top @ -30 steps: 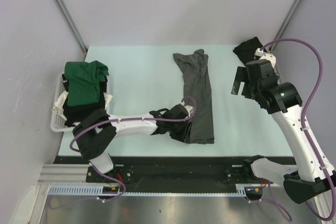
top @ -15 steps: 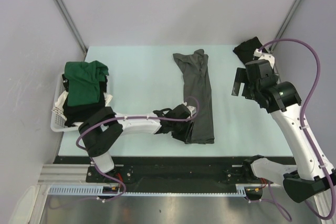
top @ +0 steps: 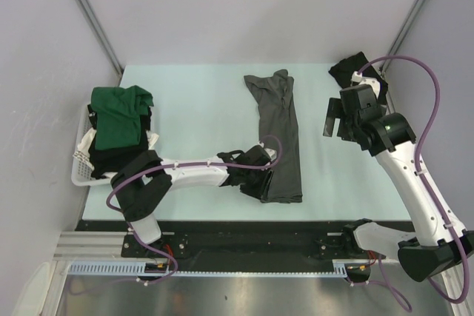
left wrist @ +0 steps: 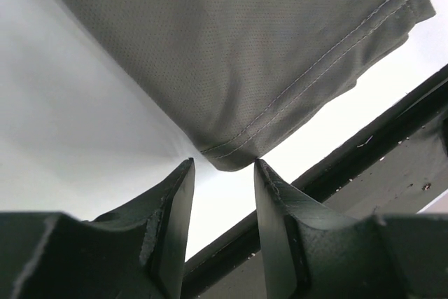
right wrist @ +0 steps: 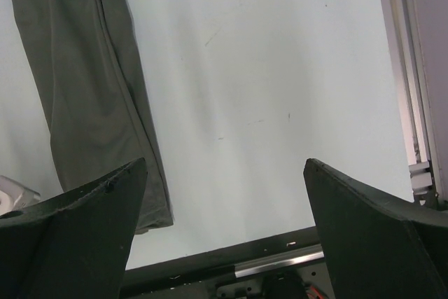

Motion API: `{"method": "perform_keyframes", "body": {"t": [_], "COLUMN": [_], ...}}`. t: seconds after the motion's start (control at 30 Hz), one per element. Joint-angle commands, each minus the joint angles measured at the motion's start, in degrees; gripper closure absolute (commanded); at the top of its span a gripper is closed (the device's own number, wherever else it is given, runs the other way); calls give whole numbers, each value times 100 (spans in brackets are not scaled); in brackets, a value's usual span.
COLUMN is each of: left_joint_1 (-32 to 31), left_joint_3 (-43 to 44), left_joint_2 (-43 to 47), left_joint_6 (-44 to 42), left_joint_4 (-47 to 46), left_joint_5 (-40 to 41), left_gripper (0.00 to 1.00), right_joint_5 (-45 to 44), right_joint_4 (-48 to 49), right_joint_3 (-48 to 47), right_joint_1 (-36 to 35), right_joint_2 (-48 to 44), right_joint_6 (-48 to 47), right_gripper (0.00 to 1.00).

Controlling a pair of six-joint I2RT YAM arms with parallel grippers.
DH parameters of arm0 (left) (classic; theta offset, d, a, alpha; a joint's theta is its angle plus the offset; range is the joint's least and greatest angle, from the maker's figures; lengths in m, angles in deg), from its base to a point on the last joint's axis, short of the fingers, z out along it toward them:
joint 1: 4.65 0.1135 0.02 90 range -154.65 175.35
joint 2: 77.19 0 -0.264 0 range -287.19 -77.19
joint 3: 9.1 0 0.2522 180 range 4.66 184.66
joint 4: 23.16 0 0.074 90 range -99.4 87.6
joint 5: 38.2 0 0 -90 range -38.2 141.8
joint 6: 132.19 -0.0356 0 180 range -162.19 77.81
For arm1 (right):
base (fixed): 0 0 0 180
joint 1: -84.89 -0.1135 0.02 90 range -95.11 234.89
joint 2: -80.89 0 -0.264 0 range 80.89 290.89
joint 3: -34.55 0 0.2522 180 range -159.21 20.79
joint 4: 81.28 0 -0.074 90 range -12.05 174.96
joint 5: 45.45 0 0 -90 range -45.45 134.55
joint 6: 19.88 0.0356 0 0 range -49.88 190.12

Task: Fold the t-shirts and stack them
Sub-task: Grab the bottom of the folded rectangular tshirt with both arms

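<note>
Grey t-shirt (top: 280,131), long narrow fold, double-stitched hem corner

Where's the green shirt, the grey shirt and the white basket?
green t-shirt (top: 118,118), top view, middle of the bunched cloth.
grey t-shirt (top: 281,135), top view, middle of the long folded strip.
white basket (top: 80,170), top view, its near left rim.

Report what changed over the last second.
The left fingers stayed at the near corner of the folded charcoal grey t-shirt, open, gripping nothing. The right fingers, open, barely moved. That shirt, the dark green t-shirt on the white slatted basket and the black t-shirt stayed put.
</note>
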Motion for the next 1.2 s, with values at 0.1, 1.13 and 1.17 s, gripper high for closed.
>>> {"method": "perform_keyframes", "body": {"t": [0.1,1.13,1.17], "left_joint_1": [-30,-21,-30], "left_joint_3": [3,355,337], "left_joint_2": [-163,-506,-463], "left_joint_6": [-32,-137,-137], "left_joint_4": [-92,110,119], "left_joint_5": [30,-14,-14], "left_gripper": [55,100,100], "right_joint_5": [21,1356,1383], "right_joint_4": [227,200,227], "right_joint_3": [44,1580,1704], "right_joint_1": [49,14,14], "right_joint_2": [-76,-796,-875], "right_joint_6": [-109,760,927], "right_gripper": [0,0,0]}}
